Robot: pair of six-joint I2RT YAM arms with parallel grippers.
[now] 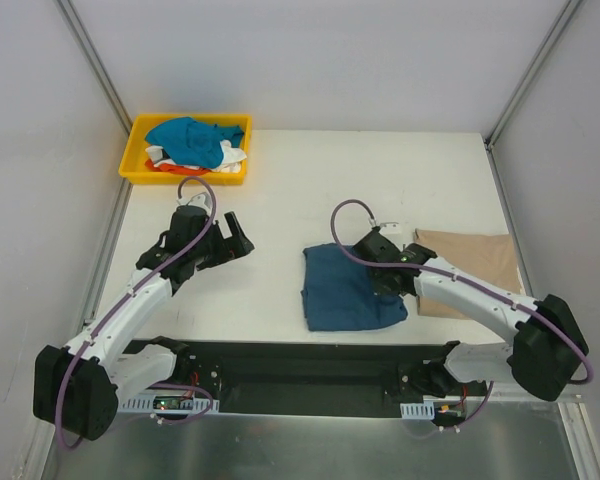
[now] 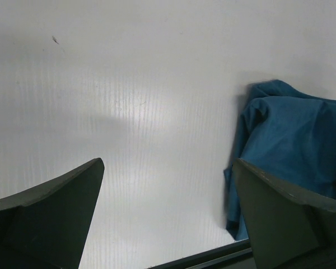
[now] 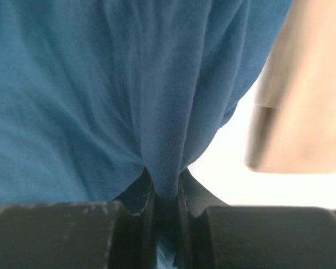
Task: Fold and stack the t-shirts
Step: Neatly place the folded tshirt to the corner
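The dark teal-blue t-shirt (image 1: 345, 290) lies folded into a rough rectangle on the white table (image 1: 280, 200), near the front edge and between the two arms. The right hand (image 1: 385, 280) sits low over the shirt's right edge. In its wrist view the fingers (image 3: 139, 195) are pressed together on a raised ridge of the teal cloth, pinching it. Just to the right of that edge the tan t-shirt (image 1: 470, 265) lies flat and folded, with a strip of bare table showing between the two shirts. The left hand (image 1: 235, 240) hovers over bare table to the left of the teal shirt, spread wide and holding nothing. In the far left corner a yellow tray (image 1: 135, 160) holds a bright blue t-shirt (image 1: 190, 140) on top, with a white t-shirt (image 1: 235, 158) and an orange-red t-shirt (image 1: 170, 168) bunched beneath it.
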